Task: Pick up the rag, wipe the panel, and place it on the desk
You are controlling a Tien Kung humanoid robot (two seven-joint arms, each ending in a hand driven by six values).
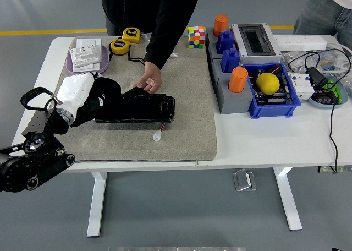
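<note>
My left hand (77, 91), white-backed on a black arm, reaches in from the lower left and rests at the left end of the black panel (144, 108). It is shut on a dark rag (107, 96) that lies bunched over the panel's left end. The panel lies flat on the grey mat (181, 97). From the far side, a person's hand (149, 83) in a dark sleeve presses on the panel's back edge. The rag hides my fingertips.
A small clear piece (158, 135) lies on the mat in front of the panel. Behind are a purple tray (71, 66) and two yellow tape measures (119, 45). A Rubik's cube (196, 37), a grey fixture (225, 94), a blue bin with a yellow ball (268, 82) and cables (330, 97) stand to the right.
</note>
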